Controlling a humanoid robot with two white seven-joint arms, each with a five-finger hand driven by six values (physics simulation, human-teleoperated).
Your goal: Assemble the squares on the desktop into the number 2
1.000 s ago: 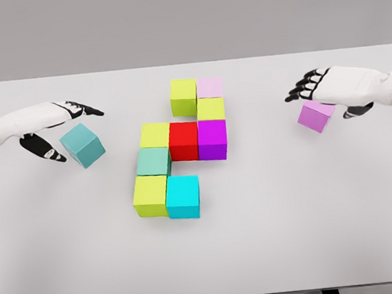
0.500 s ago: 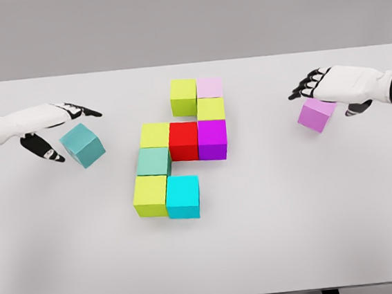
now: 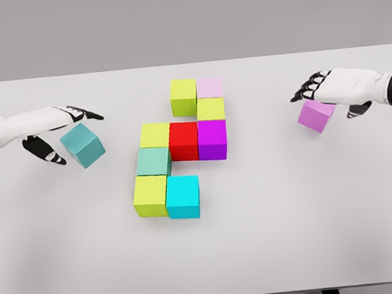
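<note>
Forming a cluster [image 3: 182,145], nine cubes, two loose cubes apart, left hand [image 3: 48,130] spread, right hand [image 3: 333,91] spread.

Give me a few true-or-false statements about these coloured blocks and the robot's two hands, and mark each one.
1. The red cube sits between a yellow cube and a magenta cube. True.
2. The teal cube is part of the central cluster. False: it lies apart, by the left hand.
3. The violet cube lies by the right hand. True.
4. The cyan cube is stacked on the red one. False: it rests on the table, at the cluster's near end.
</note>
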